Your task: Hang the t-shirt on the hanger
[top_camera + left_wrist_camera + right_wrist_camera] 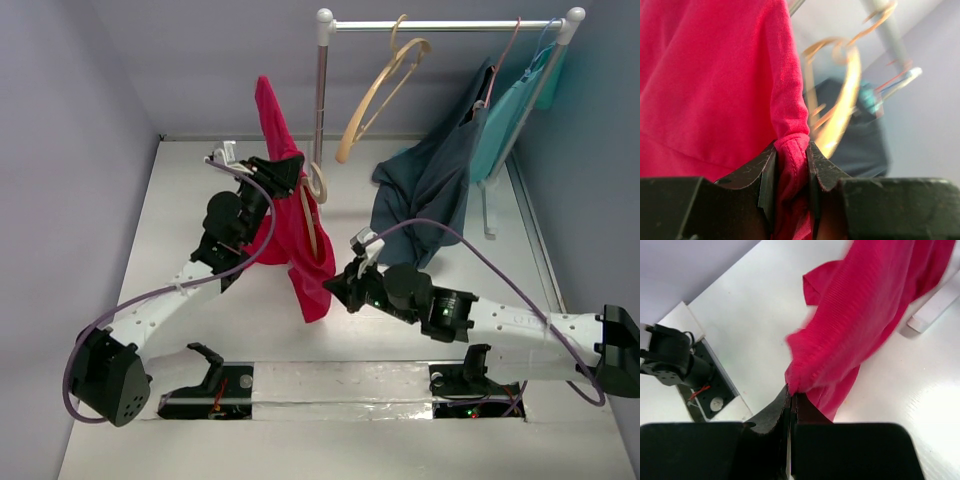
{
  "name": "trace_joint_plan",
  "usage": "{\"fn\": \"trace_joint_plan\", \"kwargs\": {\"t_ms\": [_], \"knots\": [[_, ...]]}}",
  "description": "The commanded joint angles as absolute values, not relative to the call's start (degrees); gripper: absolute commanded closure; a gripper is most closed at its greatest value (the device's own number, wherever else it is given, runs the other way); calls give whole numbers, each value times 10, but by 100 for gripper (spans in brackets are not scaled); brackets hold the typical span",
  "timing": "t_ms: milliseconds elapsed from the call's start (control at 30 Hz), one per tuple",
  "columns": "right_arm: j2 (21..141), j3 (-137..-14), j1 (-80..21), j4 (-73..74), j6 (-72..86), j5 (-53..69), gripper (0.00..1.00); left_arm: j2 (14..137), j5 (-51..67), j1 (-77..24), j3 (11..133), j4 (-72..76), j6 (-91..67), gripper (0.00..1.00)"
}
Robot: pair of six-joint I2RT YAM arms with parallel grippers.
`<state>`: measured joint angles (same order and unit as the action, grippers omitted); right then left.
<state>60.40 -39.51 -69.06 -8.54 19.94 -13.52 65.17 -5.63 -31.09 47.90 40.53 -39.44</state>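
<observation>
Shirt (296, 232) is off the surface (180, 200), held up between both arms in front of the rail (440, 25). Left jaws are at its upper part, clamped on a bunched fold of red cloth. The left wrist view shows the fold squeezed between the two fingers (767, 172), with the rest of the shirt spreading up and left. Right jaws are at the low hem, almost fully closed, pinching a thin edge of cloth; the shirt fans up and right from the pinch. Hanger (318, 187) sits against the shirt's right side, hook poking out beside the left jaws, one arm running down along the cloth. Second hanger (385, 88) is on the rail, next to a navy garment (430, 190).
</observation>
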Motion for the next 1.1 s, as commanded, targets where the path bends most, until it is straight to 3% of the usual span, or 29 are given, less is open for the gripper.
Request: {"fn": "trace_joint_plan", "kwargs": {"t_ms": [0, 333, 367, 500, 600, 767, 1000, 1067], "knots": [[592, -472, -696, -19, 201, -127, 100, 622, -64, -308, 435, 493, -395, 100], [762, -606, -696, 68, 196, -139, 98, 567, -8, -302, 341, 462, -465, 100], [772, -607, -696, 86, 199, -115, 81, 556, -3, -297, 338, 456, -469, 100], [748, -602, -696, 133, 210, -124, 35, 543, 28, -291, 321, 454, -486, 100], [688, -593, -696, 140, 208, -129, 27, 541, 41, -291, 315, 458, -490, 100], [635, -573, -696, 135, 204, -168, 26, 540, 56, -291, 313, 460, -497, 100], [653, -536, -650, 70, 220, -165, 47, 543, 71, -286, 301, 472, -516, 100], [662, -524, -642, 32, 231, -134, 47, 541, 71, -286, 296, 476, -518, 100]]}}
